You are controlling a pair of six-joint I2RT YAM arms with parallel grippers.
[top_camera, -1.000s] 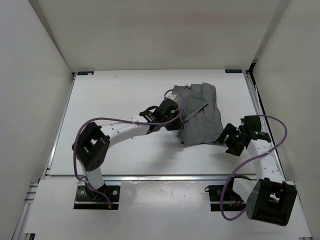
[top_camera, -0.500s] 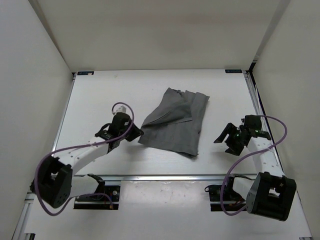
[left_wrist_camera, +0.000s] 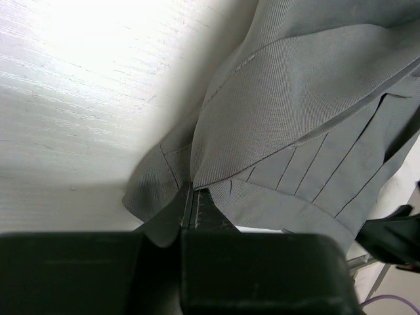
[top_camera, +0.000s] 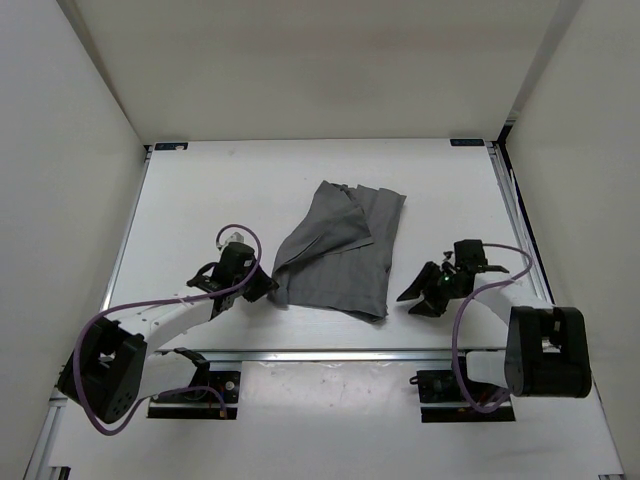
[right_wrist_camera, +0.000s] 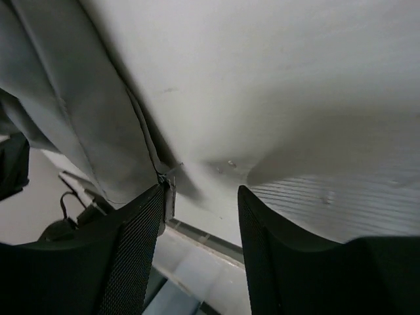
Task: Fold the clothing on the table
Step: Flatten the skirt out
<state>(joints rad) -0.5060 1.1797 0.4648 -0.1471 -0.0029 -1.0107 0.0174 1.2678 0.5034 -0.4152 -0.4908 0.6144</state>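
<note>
Left pincer (top_camera: 267,288): pressed together, pinching the lower-left corner of the grey garment (top_camera: 340,250). Garment lies wrinkled mid-frame on the white counter (top_camera: 200,190). Right pincer (top_camera: 413,298): spread, just right of the garment's edge.

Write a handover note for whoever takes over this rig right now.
Left tool: shut on the clothing at its near-left corner.
Right tool: open, low over the table beside the garment's near-right corner, gripping nothing.
Garment: mid-table, wrinkled, one flap doubled over its left side.
Done: a partial fold at most.
Left: grip the right corner, then finish and flatten the fold.
</note>
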